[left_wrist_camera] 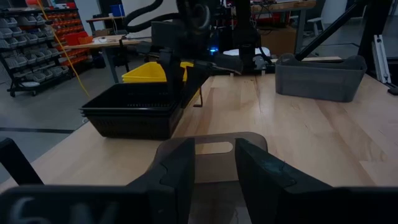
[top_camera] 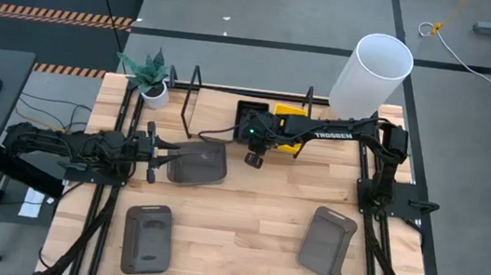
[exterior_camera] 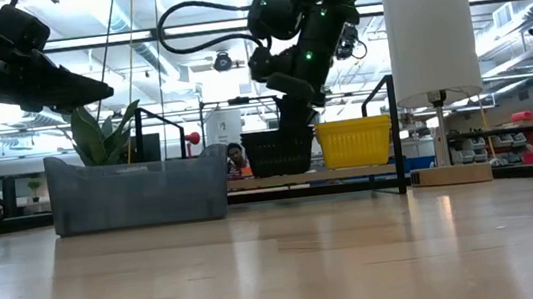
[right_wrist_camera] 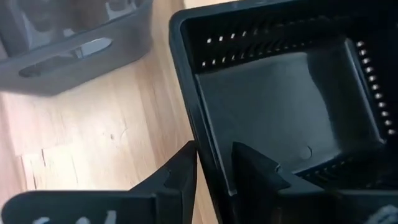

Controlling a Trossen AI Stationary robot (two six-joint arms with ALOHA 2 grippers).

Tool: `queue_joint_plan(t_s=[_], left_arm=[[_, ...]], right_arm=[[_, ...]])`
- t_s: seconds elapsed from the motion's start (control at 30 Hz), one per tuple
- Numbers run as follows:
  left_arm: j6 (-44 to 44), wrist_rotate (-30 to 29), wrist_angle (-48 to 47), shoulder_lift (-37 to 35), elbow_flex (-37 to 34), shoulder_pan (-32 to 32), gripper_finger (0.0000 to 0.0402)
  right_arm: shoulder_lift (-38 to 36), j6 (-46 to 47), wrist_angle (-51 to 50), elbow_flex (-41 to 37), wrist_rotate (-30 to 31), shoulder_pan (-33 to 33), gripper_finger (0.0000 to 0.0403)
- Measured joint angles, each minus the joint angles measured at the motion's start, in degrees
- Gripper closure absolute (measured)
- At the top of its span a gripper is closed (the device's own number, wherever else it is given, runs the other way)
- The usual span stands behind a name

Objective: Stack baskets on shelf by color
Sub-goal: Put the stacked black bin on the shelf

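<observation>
Light-wood tabletop (top_camera: pixel 244 222) fills the middle of the scene, with grey floor around it and, in the low view, a workshop room behind where a person (exterior_camera: pixel 236 159) shows far off. Along the table's far edge lies the shelf (top_camera: pixel 219 120), its black wire loops upright, and on it sit a black basket (top_camera: pixel 253 118) and, touching its right side, a yellow basket (top_camera: pixel 291 130). The right gripper (right_wrist_camera: pixel 214 163) reaches in from the right and hangs over the black basket's near wall; its fingers are pinched on that slotted rim, one inside and one outside. The left gripper (top_camera: pixel 161 154) stretches in from the left at mid-table, and its jaws are part open and empty above the left end of a dark grey basket (top_camera: pixel 198 162), which stands upright on the table just near of the shelf. Two more dark grey baskets rest nearer the front: one at left (top_camera: pixel 147 238), one at right (top_camera: pixel 327 242), well apart from each other. A potted plant (top_camera: pixel 150 77) stands at the shelf's left end, and a white lamp (top_camera: pixel 370 76) rises at its right end
</observation>
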Motion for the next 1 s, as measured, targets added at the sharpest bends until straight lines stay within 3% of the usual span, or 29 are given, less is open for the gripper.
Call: queue_joint_plan(t_s=[0.53, 1.0], left_arm=[[0.0, 0.0, 0.0, 0.0, 0.0, 0.0, 0.028], [0.0, 0.0, 0.0, 0.0, 0.0, 0.0, 0.028]], right_arm=[[0.0, 14.5, 0.0, 0.0, 0.0, 0.0, 0.0298], [0.0, 19.8, 0.2, 0.0, 1.5, 0.0, 0.0298]])
